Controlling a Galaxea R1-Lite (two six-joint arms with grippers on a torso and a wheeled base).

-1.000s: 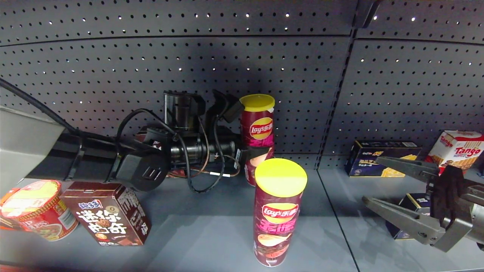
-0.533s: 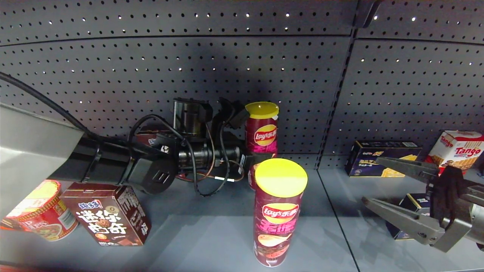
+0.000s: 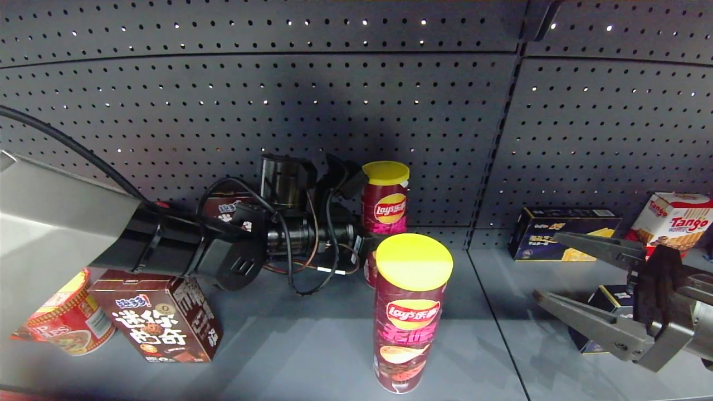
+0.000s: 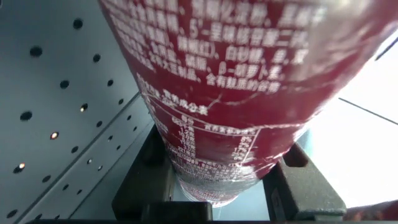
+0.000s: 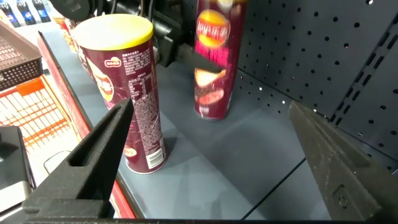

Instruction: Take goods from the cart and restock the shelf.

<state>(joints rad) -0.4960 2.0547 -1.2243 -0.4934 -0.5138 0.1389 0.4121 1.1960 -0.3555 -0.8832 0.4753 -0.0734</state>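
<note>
Shelf [image 3: 312, 334] rear: chip can [image 3: 385, 203] within left hand [image 4: 222, 186] grip

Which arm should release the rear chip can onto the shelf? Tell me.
Left: the left gripper is opening around the rear can, upright near the pegboard; the right gripper hangs open and empty.

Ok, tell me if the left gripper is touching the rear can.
Touching. The left wrist view shows the left gripper opening around the rear can, one dark finger against each side of its lower body.
</note>
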